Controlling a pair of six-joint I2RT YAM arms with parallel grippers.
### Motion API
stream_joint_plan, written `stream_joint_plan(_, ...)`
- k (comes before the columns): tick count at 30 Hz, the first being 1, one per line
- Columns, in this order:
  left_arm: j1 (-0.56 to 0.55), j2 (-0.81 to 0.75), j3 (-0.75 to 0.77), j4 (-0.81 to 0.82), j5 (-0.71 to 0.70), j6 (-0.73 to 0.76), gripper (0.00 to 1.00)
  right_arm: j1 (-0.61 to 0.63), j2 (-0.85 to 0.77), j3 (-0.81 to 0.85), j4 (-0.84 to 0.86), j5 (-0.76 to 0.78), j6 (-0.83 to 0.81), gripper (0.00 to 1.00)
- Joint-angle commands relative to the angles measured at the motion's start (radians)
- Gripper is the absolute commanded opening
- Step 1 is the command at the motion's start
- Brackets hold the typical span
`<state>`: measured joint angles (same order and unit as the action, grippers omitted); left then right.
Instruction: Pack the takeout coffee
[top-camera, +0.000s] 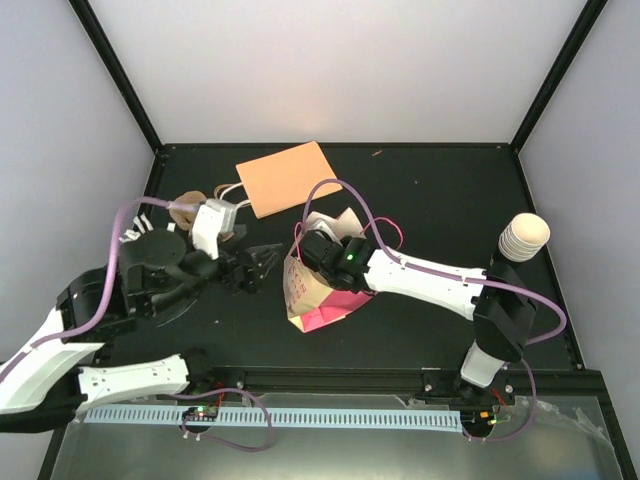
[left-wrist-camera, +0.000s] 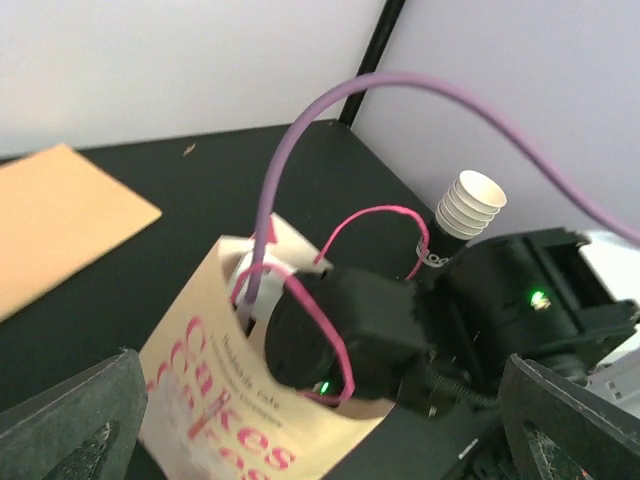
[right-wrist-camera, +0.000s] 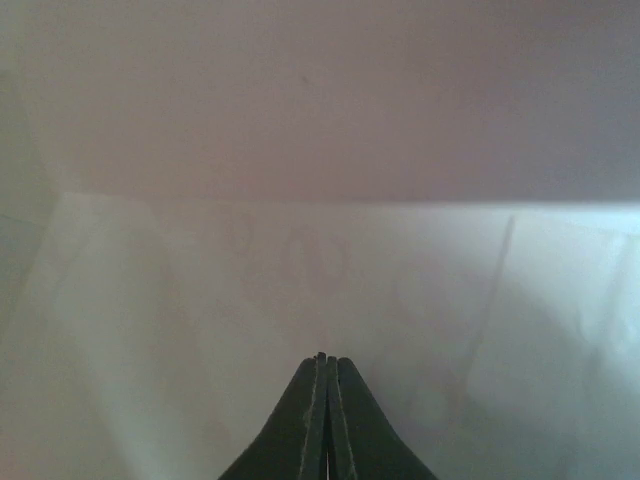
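1. L arm (top-camera: 120, 375) is raised well above the table (top-camera: 440, 200), forearm pointing to 3 o'clock. The left gripper (top-camera: 265, 262) is hovering w/ jaws spread wide and holding nothing, just at 9 o'clock of the paper bag (top-camera: 315, 300). In its wrist view the fingers (left-wrist-camera: 85, 420) are sitting in the bottom corners.
2. R arm (top-camera: 430, 275) is stretching from its base toward 9 o'clock, wrist dipping into the bag mouth. The right gripper (right-wrist-camera: 322, 400) is pinching shut on nothing, tips touching.
3. The takeout coffee (top-camera: 524, 238) is standing upright on the table, outside the bag and well apart at its 3 o'clock, near R elbow. Neither gripper is touching it.
4. From overhead, R gripper is hiding inside the bag. The bag interior is showing only as pale blur. A brown object (top-camera: 184, 210) at 10 o'clock is partly covered by L arm; can't tell what it is.
5. The bag is showing big pink "Cakes", w/ the line below cut off. The small script above it and the white letters on the cup's dark band are unreadable.
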<state>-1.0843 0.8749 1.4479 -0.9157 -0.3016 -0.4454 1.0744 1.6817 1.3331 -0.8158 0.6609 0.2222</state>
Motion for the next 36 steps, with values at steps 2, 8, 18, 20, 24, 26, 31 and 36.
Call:
stream_joint_plan(2,0.019,-0.096,-0.096,-0.027,0.034,-0.216,0.99,-0.002,-0.025,0.041,0.021,-0.091,0.013,0.05)
stream_joint_plan(8,0.021,-0.112,-0.152,0.05,0.057,-0.253,0.76,0.0,-0.007,0.078,-0.023,-0.047,0.008,0.05)
stream_joint_plan(18,0.263,-0.04,-0.201,0.185,0.328,-0.244,0.46,0.011,-0.007,0.072,-0.033,0.002,0.002,0.04)
stream_joint_plan(20,0.317,-0.031,-0.221,0.238,0.435,-0.238,0.47,0.013,-0.004,0.069,-0.032,0.005,-0.002,0.04)
stream_joint_plan(24,0.384,0.024,-0.206,0.259,0.565,-0.214,0.42,0.016,0.001,0.065,-0.028,0.006,-0.007,0.03)
stream_joint_plan(26,0.399,0.049,-0.188,0.248,0.592,-0.203,0.41,0.018,0.001,0.064,-0.026,0.005,-0.007,0.03)
stream_joint_plan(31,0.411,0.071,-0.195,0.261,0.653,-0.2,0.33,0.019,0.007,0.065,-0.025,0.006,-0.011,0.03)
stream_joint_plan(36,0.418,0.085,-0.205,0.242,0.667,-0.204,0.23,0.021,0.017,0.065,-0.024,0.005,-0.011,0.03)
